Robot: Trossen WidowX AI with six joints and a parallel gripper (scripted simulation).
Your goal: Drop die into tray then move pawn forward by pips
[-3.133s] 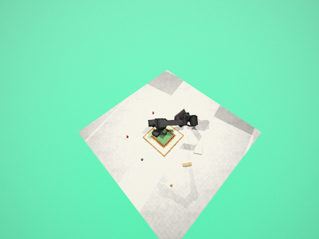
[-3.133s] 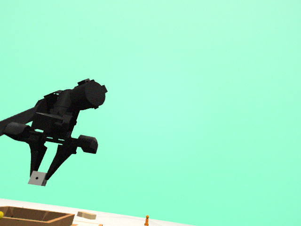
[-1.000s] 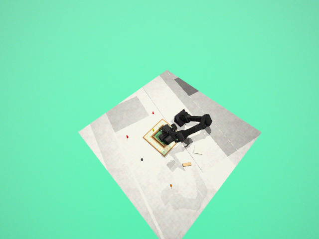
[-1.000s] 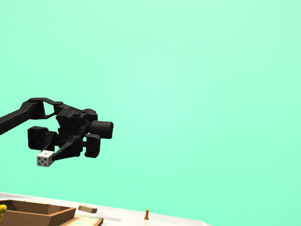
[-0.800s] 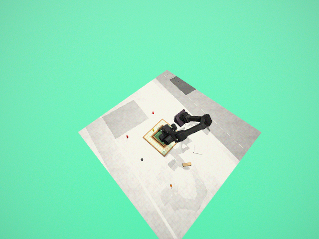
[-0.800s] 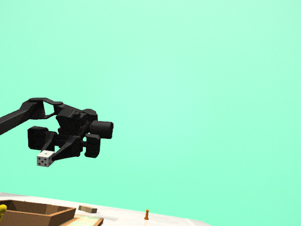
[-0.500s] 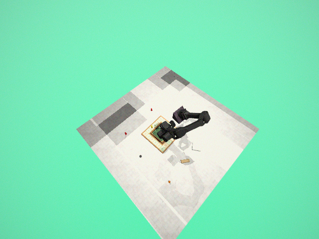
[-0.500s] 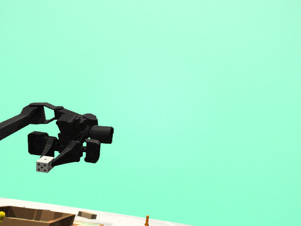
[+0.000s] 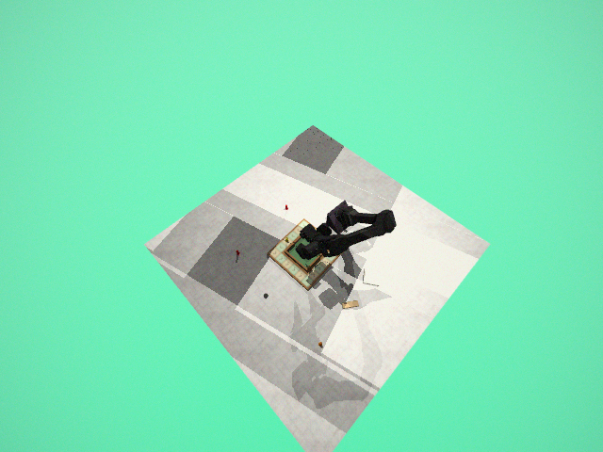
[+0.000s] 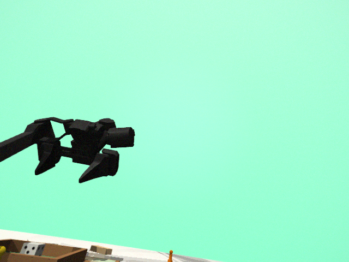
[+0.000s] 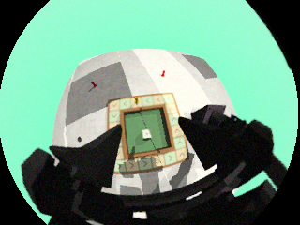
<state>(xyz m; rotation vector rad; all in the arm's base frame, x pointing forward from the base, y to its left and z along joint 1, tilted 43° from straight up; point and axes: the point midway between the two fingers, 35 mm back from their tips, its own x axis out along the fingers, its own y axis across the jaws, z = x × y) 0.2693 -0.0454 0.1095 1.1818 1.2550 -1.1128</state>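
The white die (image 10: 33, 248) (image 11: 146, 134) is inside the brown-walled tray (image 10: 66, 249) (image 11: 124, 141), clear of the fingers. Its top face looks pale with one small dark mark in the wrist view, too small to read surely. My gripper (image 10: 58, 177) (image 11: 150, 123) is open and empty, high above the tray. The yellow pawn (image 9: 286, 239) (image 10: 2, 250) (image 11: 136, 100) stands on the arrow-marked ring of the board (image 9: 275, 253) (image 11: 113, 105), on the far side in the wrist view. The arm hides part of the board and tray in the top view.
Two red pieces (image 9: 285, 207) (image 9: 237, 252) (image 11: 163, 73) (image 11: 94, 84) stand beyond the board. A dark round piece (image 9: 266, 296) (image 11: 79, 139), a tan block (image 9: 350, 304) (image 10: 101, 249) and an orange pawn (image 9: 320, 344) (image 10: 170, 256) are around it. Shadows cross the table.
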